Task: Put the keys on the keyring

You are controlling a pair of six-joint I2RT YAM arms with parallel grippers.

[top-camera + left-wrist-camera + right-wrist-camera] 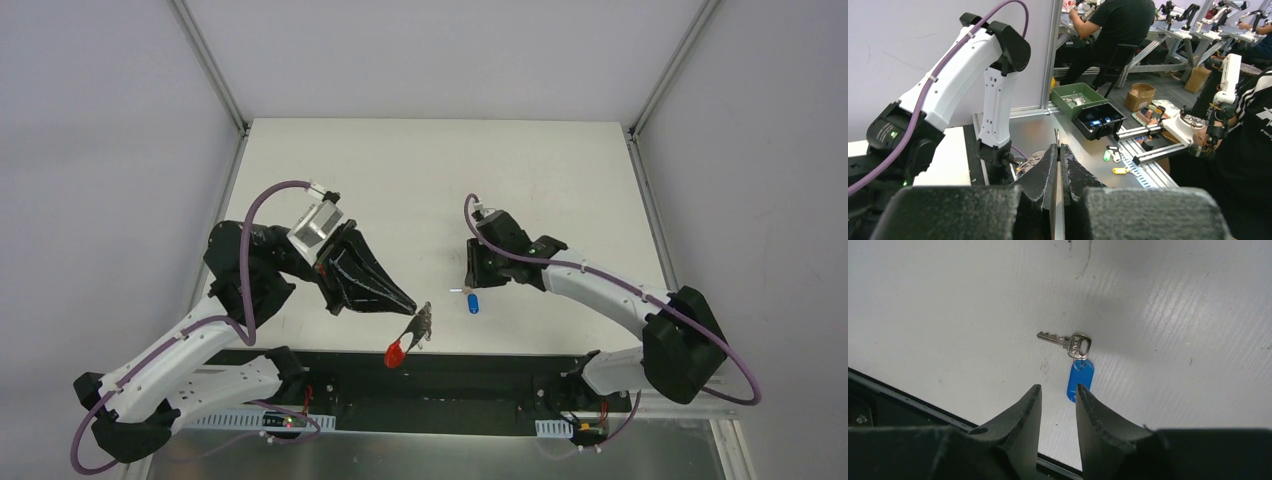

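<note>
While the left claw (410,303) is clenched on the keyring (421,322), its red strip (395,352) dangling at the near edge of the tabletop (400,170), the right claw (1058,392) hangs with jaws parted and empty just above the key (1068,342) and its blue tag (1080,380), which lie flat on the tabletop, right of the keyring.

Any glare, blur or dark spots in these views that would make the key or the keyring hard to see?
Right wrist view: key and blue tag sharp, with a bright sheen on the table beside them. Top view: even light, soft shadows, but key and keyring are tiny. Left wrist view: the left gripper fills the foreground, dark and underexposed; the keyring hardly shows.
</note>
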